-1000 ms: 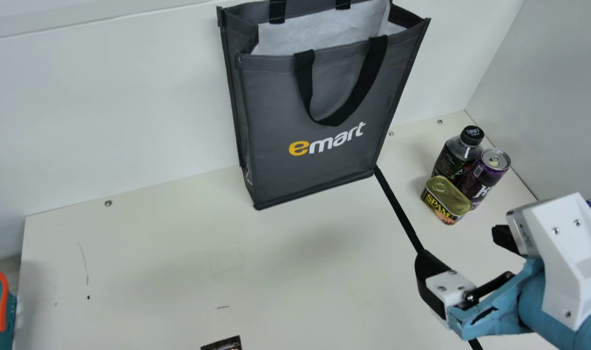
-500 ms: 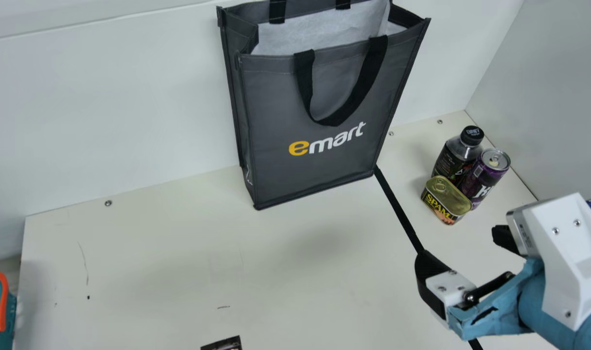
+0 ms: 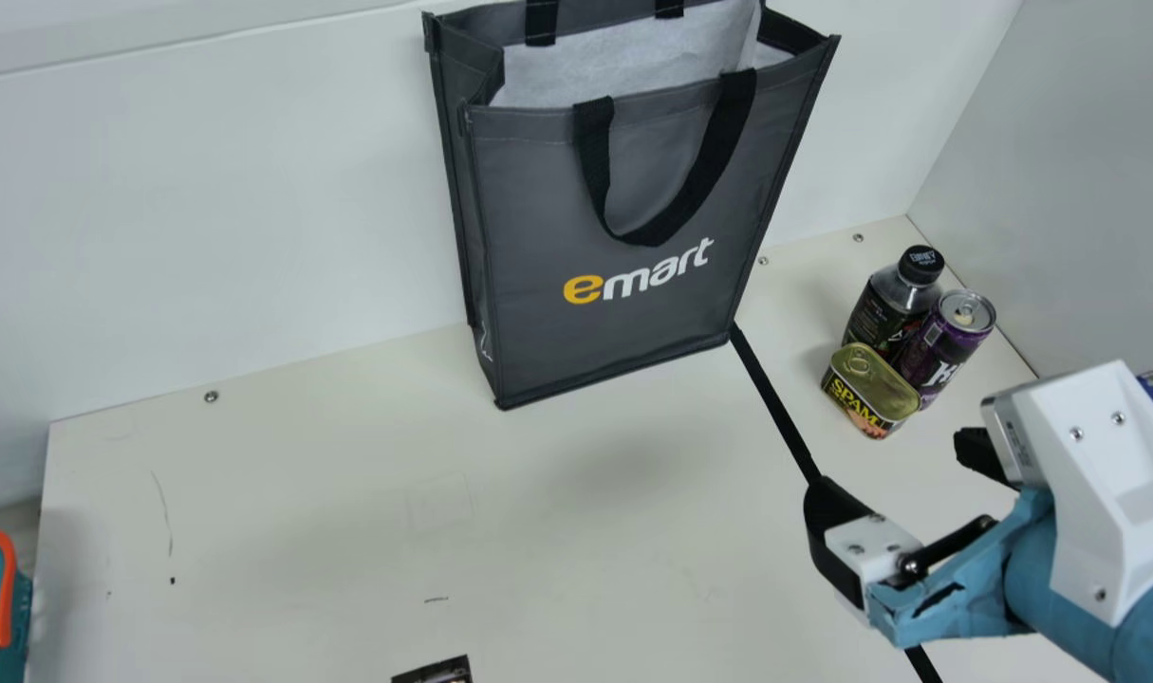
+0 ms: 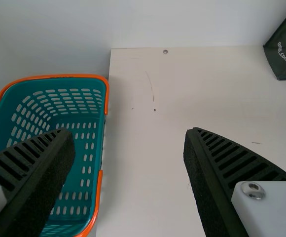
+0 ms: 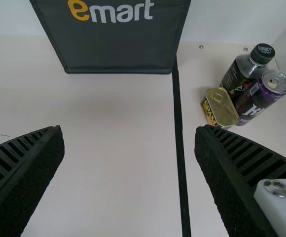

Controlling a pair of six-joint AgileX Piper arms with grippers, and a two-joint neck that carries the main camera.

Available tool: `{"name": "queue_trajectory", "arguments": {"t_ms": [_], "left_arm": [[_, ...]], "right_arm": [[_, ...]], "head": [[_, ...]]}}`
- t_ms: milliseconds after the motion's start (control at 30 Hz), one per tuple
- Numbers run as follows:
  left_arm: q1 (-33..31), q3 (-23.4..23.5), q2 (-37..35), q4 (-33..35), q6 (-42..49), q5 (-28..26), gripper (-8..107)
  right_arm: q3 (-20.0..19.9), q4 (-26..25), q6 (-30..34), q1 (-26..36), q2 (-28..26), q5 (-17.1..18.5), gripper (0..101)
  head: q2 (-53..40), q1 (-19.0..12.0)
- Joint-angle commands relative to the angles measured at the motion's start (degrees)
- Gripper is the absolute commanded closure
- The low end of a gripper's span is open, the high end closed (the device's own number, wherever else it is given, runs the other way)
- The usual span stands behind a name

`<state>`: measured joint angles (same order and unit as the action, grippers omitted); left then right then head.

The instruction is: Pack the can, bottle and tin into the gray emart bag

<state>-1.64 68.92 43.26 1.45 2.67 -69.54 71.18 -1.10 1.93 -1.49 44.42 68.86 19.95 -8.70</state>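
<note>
We look down on one table (image 3: 301, 493) from three places.
Neck and wrists all face the back wall (image 3: 206, 237) from above; neck and left wrist share the basket (image 4: 59, 76), neck and right wrist the can (image 3: 929, 356), bottle (image 3: 884, 308) and tin (image 3: 870, 384).

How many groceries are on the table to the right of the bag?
3, grouped together in the main view: the bottle at the back, the can beside it, and the tin in front of both.
</note>
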Motion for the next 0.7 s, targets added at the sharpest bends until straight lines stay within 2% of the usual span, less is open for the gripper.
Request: {"name": "queue_trajectory", "arguments": {"t_ms": [0, 400, 667], "left_arm": [[0.00, 0.00, 0.00, 0.00, 0.00, 0.00, 9], [0.00, 0.00, 0.00, 0.00, 0.00, 0.00, 9], [0.00, 0.00, 0.00, 0.00, 0.00, 0.00, 9]], "right_arm": [[0.42, -0.19, 0.03, -0.15, 0.41, -0.30, 10], [4.22, -0.80, 0.62, -1.49, 3.74, -1.39, 10], [8.61, -0.92, 2.74, -1.50, 6.99, -1.45, 10]], "head": [[0.05, -1.30], [0.05, -1.30], [0.05, -1.30]]}}
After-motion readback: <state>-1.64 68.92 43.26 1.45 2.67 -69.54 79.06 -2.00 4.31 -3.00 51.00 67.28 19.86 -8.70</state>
